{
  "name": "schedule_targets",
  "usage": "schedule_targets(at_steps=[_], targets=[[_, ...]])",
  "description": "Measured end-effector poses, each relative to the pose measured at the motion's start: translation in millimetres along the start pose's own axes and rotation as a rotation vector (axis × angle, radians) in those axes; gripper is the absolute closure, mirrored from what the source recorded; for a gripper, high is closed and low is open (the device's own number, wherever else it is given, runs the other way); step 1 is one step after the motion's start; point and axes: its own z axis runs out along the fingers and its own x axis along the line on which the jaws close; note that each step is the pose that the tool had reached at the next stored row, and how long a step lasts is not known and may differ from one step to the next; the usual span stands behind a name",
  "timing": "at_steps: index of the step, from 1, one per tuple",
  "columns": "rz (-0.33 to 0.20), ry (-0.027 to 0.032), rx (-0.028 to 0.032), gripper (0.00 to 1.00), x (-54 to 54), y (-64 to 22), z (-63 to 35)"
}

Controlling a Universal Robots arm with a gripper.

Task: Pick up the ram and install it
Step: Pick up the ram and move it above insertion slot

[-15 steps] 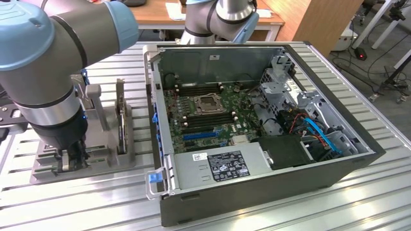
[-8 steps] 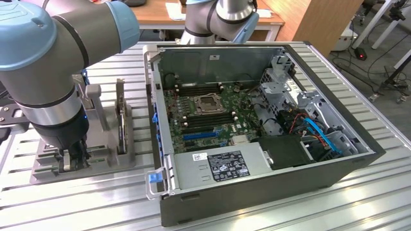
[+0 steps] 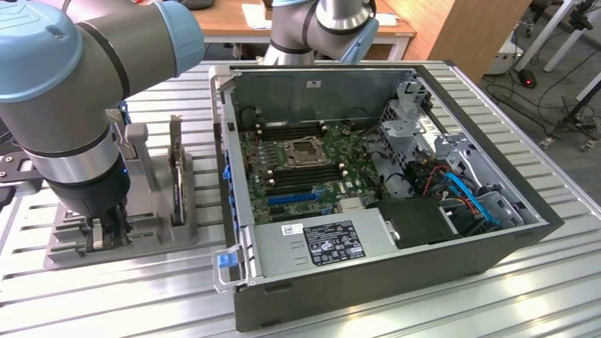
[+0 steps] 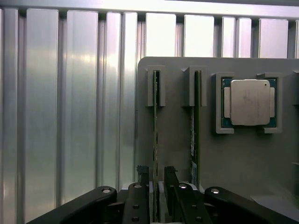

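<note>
The ram is a thin green stick standing on edge in a grey holder. My gripper is down over its near end, open, with one black finger on each side of the stick and a small gap to each. In the exterior view the gripper hangs low over the holder at that view's left. A second green stick stands parallel in the neighbouring slot, also seen as the second stick.
A processor chip lies in a recess of the holder beside the sticks. The open computer case stands to the exterior view's right, its motherboard exposed with dark memory slots near the socket. Ribbed aluminium table lies underneath.
</note>
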Motion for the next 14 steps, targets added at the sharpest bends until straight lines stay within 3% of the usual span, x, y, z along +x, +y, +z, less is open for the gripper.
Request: schedule_targets(at_steps=[14], targets=[[0.0, 0.0, 0.0, 0.75, -0.8, 0.0, 0.3]])
